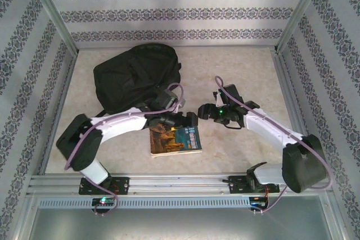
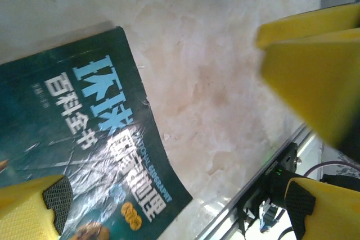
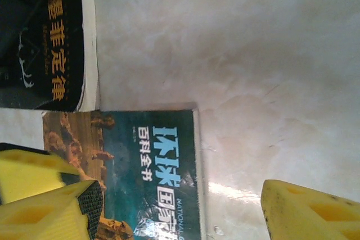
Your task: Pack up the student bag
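Left pincer [image 1: 191, 120] and right pincer [image 3: 183, 206] are both hanging released, gripping nothing, over one teal book [image 1: 175, 139] lying on the desk [image 1: 247, 66]. One black book [image 3: 56, 43] is lying just beside it. One student bag [image 1: 135, 74] is sitting far-left on the desk; can't tell what it's holding.

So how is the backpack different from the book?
The student bag is plain black; the book has a teal and orange picture cover. The student bag is far bigger and lumpy; the book is thin and flat. Both lie on the table.
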